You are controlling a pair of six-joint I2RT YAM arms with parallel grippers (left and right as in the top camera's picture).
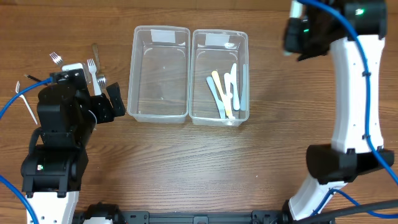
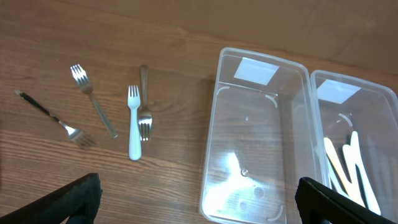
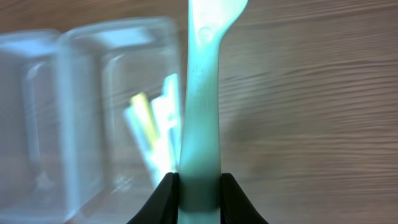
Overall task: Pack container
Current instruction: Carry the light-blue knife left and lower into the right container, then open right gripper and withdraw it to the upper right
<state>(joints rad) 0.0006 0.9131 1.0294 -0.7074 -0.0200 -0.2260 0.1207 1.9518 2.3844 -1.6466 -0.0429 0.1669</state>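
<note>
Right jaws are clamped on one end of a pale green utensil (image 3: pixel 200 118), near the right bin (image 1: pixel 217 59). I should centre it over the utensils (image 1: pixel 225 93) there, lower past the rim, then release. Left jaws stand wide apart above forks (image 2: pixel 134 124) on the desk (image 1: pixel 205 162). The left bin (image 1: pixel 158 74) holds nothing.

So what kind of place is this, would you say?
Probably a robotics lab bench, not a kitchen: a left arm and right arm flank a wood-grain table, where two clear plastic containers and loose forks are laid out.
</note>
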